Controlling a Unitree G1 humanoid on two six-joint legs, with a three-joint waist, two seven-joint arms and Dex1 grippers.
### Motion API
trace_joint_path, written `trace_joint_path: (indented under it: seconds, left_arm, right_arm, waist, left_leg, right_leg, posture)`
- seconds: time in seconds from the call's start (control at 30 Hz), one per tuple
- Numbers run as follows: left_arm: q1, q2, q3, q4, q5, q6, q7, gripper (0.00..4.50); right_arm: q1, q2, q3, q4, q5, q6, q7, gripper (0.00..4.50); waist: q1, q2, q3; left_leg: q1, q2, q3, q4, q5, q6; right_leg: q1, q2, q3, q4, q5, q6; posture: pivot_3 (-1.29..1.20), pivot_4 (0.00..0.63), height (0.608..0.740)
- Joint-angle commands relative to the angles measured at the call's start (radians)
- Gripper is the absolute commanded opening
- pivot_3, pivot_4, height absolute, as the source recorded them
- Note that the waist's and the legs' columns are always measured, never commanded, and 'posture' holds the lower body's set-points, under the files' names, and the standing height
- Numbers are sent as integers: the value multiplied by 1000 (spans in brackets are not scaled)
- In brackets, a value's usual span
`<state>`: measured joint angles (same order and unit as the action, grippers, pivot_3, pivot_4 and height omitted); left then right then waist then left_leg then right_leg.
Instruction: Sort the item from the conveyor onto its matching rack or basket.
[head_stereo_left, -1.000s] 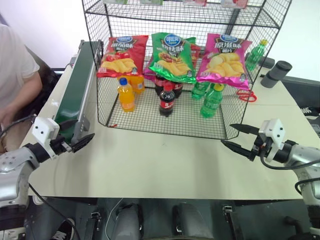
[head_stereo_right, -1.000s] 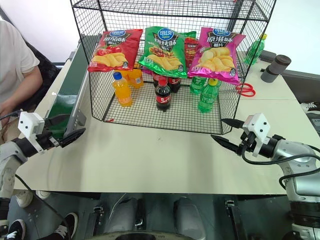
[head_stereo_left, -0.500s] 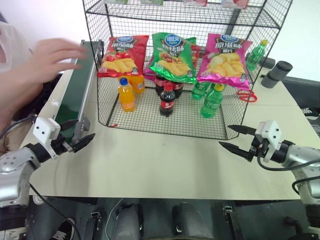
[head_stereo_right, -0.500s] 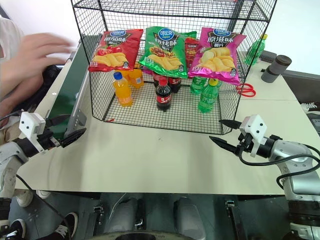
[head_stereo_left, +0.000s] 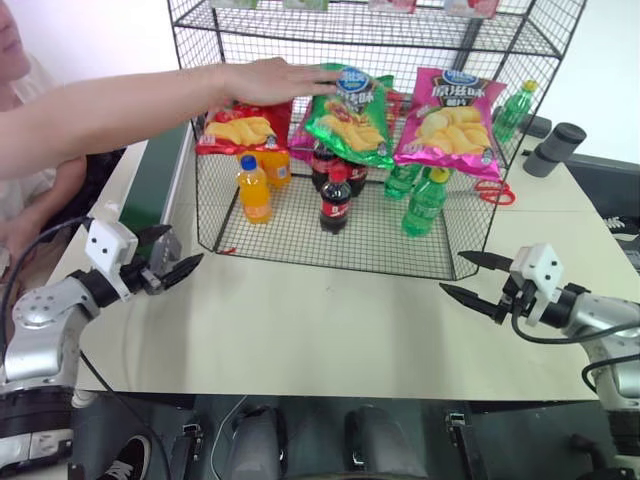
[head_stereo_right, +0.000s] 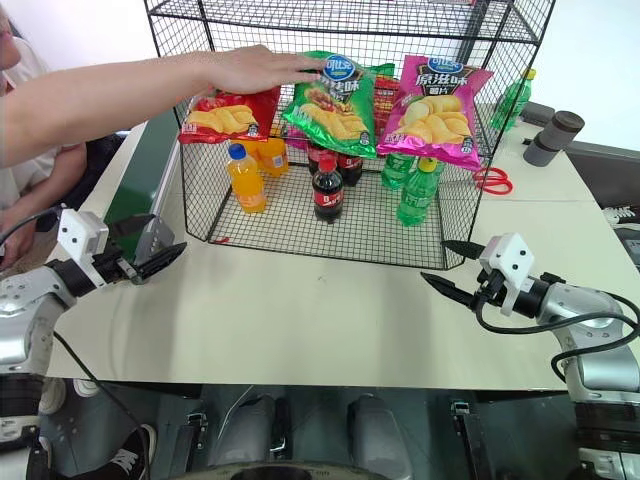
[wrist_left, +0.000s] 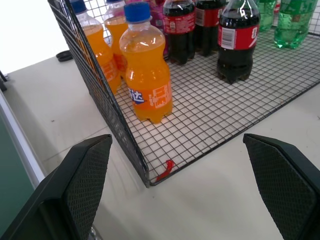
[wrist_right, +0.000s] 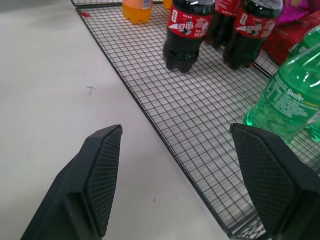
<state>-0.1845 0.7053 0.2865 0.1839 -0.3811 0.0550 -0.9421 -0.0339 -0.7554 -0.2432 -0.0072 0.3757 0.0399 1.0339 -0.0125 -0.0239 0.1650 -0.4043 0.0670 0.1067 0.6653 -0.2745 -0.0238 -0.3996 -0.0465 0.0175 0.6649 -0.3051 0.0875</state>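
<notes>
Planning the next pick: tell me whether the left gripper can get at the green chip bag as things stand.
Probably not: a person's hand rests on the green chip bag at the rack, and the open left gripper sits low, well short.

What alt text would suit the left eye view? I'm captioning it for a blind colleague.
A person's hand reaches across to the green chip bag hanging on the black wire rack, between a red bag and a pink bag, above soda bottles. Both the left gripper and right gripper are open, empty, over the table.
</notes>
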Motion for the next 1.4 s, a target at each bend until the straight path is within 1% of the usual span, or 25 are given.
trace_joint_path:
  seconds: [0.03, 0.3, 0.57, 0.73, 0.83, 1.0, 1.4]
  left_arm:
    - [-21, 3, 2, 5, 4, -30, -6, 4500]
    - [-59, -6, -28, 33, 16, -45, -16, 4500]
    - [-42, 0, -24, 24, -5, -28, -40, 4500]
    - [-32, -2, -23, 14, -2, -31, -42, 4500]
    - [-34, -2, -24, 15, 0, -29, -36, 4500]
    - [-2, -5, -31, -22, -19, -5, -56, 4500]
    - [15, 2, -14, -57, -37, 54, -50, 4500]
  right_arm:
    - [18, 1, -34, -33, 8, -25, -15, 3588]
    - [21, -9, -38, -36, 13, -23, -23, 3588]
    - [18, -2, -27, -48, 12, -24, -27, 3588]
    - [42, -20, -15, -56, -13, -50, -5, 3588]
    - [35, -23, -22, -56, -2, -38, -4, 3588]
    - [38, -22, -10, -66, -3, -35, 5, 3588]
    - [19, -14, 3, -63, -6, -36, 2, 3588]
  waist:
    - [0, 0, 0]
    - [0, 0, 0]
    - [-1, 0, 0]
    - [0, 0, 0]
    - [0, 0, 0]
    - [-1, 0, 0]
    - [-1, 0, 0]
  left_leg:
    - [0, 0, 0, 0, 0, 0]
    - [1, 0, 0, 0, 0, 0]
    - [1, 0, 0, 0, 0, 0]
    - [1, 0, 0, 0, 0, 0]
    - [0, 0, 0, 0, 0, 0]
    - [1, 0, 0, 1, 0, 0]
    - [1, 0, 0, 1, 0, 0]
  right_leg:
    - [0, 0, 0, 0, 0, 0]
    - [1, 0, 0, 0, 0, 0]
    - [1, 0, 0, 0, 0, 0]
    - [1, 0, 0, 0, 0, 0]
    - [1, 0, 0, 0, 0, 0]
    - [1, 0, 0, 0, 0, 0]
    - [1, 0, 0, 0, 0, 0]
  posture:
    - [0, 150, 740]
    - [0, 150, 740]
    - [0, 150, 740]
    - [0, 150, 740]
    - [0, 150, 740]
    - [0, 150, 740]
    - [0, 150, 740]
